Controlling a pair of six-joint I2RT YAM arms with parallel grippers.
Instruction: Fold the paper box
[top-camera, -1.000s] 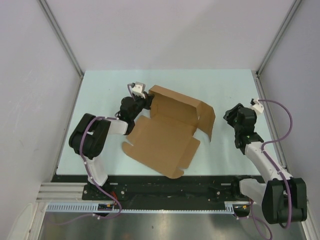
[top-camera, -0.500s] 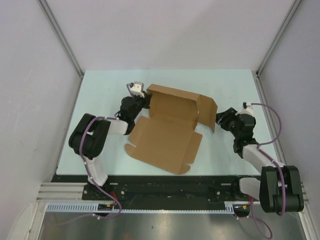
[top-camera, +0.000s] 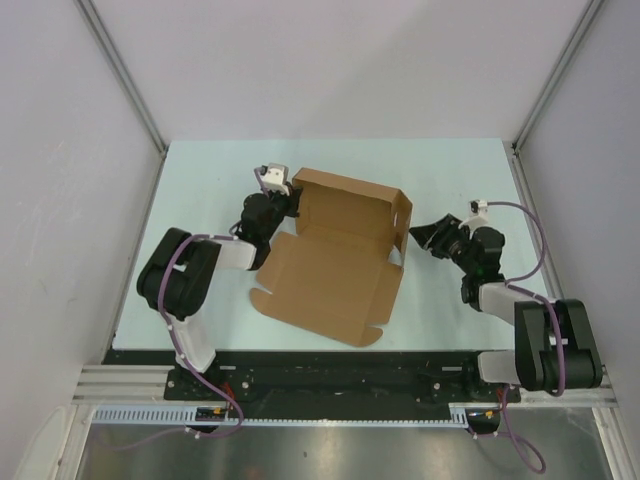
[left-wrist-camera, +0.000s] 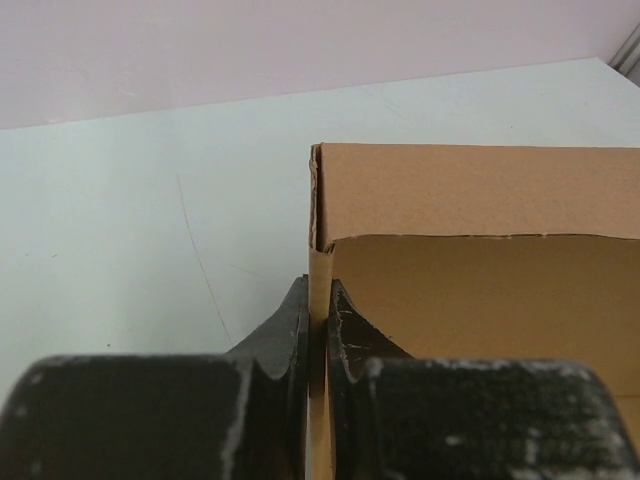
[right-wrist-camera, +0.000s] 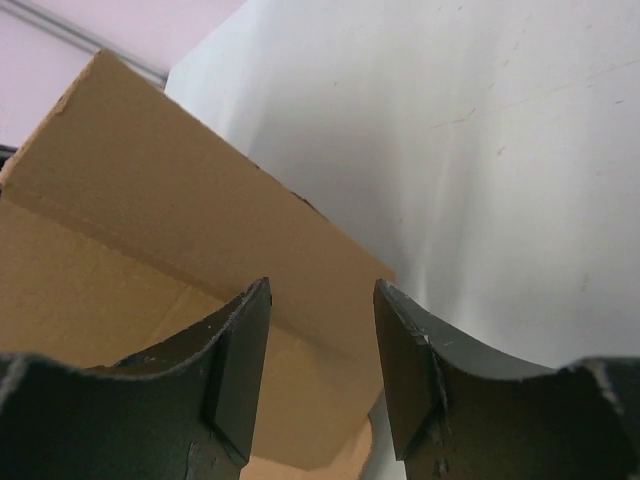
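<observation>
The paper box (top-camera: 330, 275) is a brown cardboard sheet lying mid-table, its back part raised into walls and its wide front panel flat. My left gripper (top-camera: 290, 209) is shut on the upright left wall; in the left wrist view the cardboard edge (left-wrist-camera: 320, 230) runs up between the closed fingers (left-wrist-camera: 288, 335). My right gripper (top-camera: 418, 236) is open, pointing left at the box's right side flap (top-camera: 404, 214). Seen from the right wrist, that flap (right-wrist-camera: 150, 200) fills the space beyond the spread fingers (right-wrist-camera: 240, 360); nothing lies between them.
The pale green table (top-camera: 200, 190) is bounded by white walls and metal corner posts (top-camera: 125, 80). A black rail (top-camera: 340, 370) runs along the near edge, by the arm bases. Bare table surface (right-wrist-camera: 480, 150) lies right of the box.
The right gripper has swung left and down toward the box's right flap, which now stands more upright and closer in. The left gripper has kept its hold in place.
</observation>
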